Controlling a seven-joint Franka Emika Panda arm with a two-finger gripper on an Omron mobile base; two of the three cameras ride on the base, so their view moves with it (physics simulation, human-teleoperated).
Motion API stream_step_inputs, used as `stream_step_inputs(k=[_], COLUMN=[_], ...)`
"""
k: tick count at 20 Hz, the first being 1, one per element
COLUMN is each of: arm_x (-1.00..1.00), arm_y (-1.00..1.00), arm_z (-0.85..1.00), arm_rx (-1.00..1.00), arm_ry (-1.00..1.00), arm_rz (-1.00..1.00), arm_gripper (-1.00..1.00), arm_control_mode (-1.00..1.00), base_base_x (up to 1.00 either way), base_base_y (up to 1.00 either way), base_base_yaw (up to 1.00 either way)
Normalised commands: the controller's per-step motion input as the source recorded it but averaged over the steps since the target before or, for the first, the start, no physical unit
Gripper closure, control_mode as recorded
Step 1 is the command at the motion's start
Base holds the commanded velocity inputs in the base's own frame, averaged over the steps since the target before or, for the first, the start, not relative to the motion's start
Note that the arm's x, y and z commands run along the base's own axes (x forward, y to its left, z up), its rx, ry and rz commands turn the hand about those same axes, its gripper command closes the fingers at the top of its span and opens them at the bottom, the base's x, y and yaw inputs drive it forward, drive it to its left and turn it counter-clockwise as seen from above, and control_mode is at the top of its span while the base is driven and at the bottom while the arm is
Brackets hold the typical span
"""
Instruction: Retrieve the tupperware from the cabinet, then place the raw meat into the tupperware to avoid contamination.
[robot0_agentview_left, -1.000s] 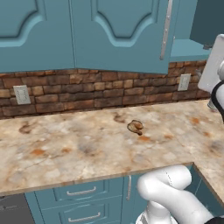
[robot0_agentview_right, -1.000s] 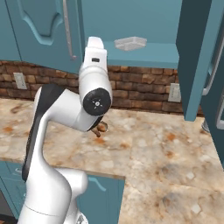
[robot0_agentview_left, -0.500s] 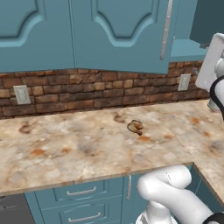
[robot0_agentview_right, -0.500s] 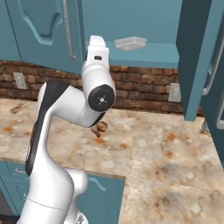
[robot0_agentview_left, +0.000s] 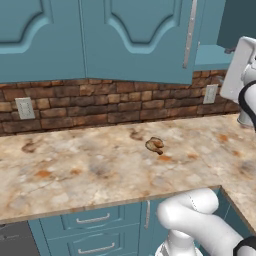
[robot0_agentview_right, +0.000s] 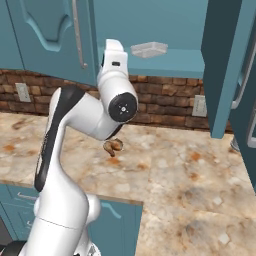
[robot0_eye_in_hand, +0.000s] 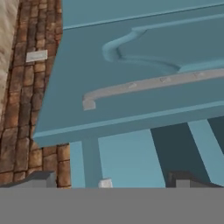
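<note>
The tupperware (robot0_agentview_right: 149, 49), a shallow translucent whitish box, sits on the shelf of the open compartment of the teal cabinet (robot0_agentview_right: 50, 35). The raw meat (robot0_agentview_left: 155, 145), a small curled brown lump, lies on the marble counter below, and the raw meat (robot0_agentview_right: 114, 146) is in full view just below the arm in the right base view. My hand (robot0_agentview_right: 114, 54) is raised in front of the shelf, to the left of the tupperware and at about its height. In the hand view my gripper (robot0_eye_in_hand: 113, 180) is open with nothing between the fingertips (robot0_eye_in_hand: 41, 178), facing the door's silver handle (robot0_eye_in_hand: 148, 85).
An open cabinet door (robot0_agentview_right: 225, 65) juts out to the right of the shelf. A closed door (robot0_agentview_left: 130, 40) and a partly open door with a long handle (robot0_agentview_left: 189, 32) hang over the counter (robot0_agentview_left: 90, 170). Outlets (robot0_agentview_left: 211, 93) sit in the brick wall. Drawers (robot0_agentview_left: 92, 220) run below the counter edge.
The arm has shifted a little to the right, toward the open compartment, and the hand has risen slightly. The meat and the tupperware have not moved.
</note>
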Motion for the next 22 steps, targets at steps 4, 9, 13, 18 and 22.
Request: stream_step_inputs(k=[4, 9, 13, 18, 22], arm_x=[0.06, 0.04, 0.05, 0.15, 0.19], arm_y=[0.00, 0.03, 0.07, 0.05, 0.06], arm_z=[0.00, 0.00, 0.00, 0.00, 0.00], arm_rx=[0.00, 0.00, 0.00, 0.00, 0.00], arm_ry=[0.00, -0.01, -0.02, -0.02, -0.01], arm_rz=[0.06, 0.06, 0.06, 0.06, 0.06], arm_gripper=[-1.00, -1.00, -1.00, -1.00, -1.00], arm_control_mode=[-1.00, -1.00, -1.00, -1.00, -1.00], base_base_x=[0.00, 0.00, 0.00, 0.00, 0.00], base_base_y=[0.00, 0.00, 0.00, 0.00, 0.00], base_base_yaw=[0.00, 0.00, 0.00, 0.00, 0.00])
